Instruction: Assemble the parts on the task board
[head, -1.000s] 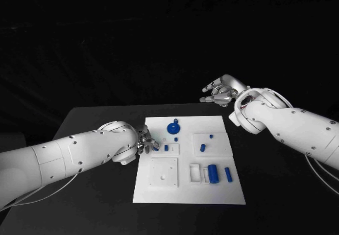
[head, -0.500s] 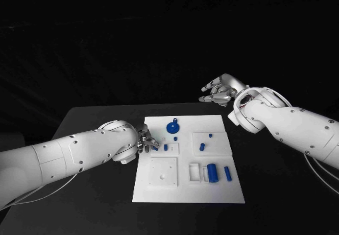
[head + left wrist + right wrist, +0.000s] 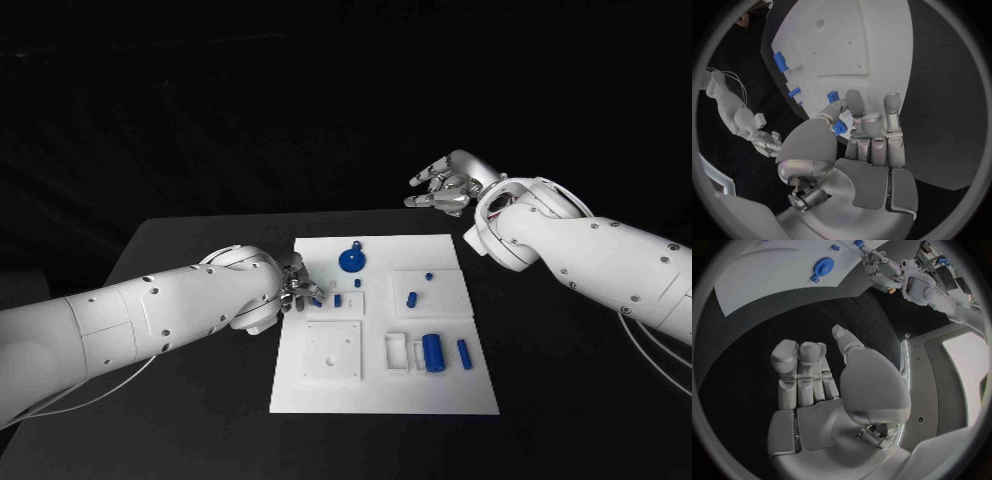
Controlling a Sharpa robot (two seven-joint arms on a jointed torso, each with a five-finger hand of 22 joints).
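The white task board [image 3: 378,392] lies in the middle of the black table. On it are a blue round disc [image 3: 353,262], a thick blue cylinder [image 3: 433,352], a slim blue bar [image 3: 464,352] and several small blue pegs. My left hand [image 3: 299,290] is at the board's left edge. In the left wrist view its thumb and a finger [image 3: 856,106] pinch a small blue part [image 3: 839,128] just above the board [image 3: 873,55]. My right hand [image 3: 451,187] hovers beyond the board's far right corner, fingers apart and holding nothing. The right wrist view shows the same of this hand [image 3: 820,380].
A raised white square block [image 3: 335,352] with a hole sits on the board's near left. A white open holder [image 3: 397,353] stands beside the thick cylinder. Bare black table lies on both sides of the board and in front of it.
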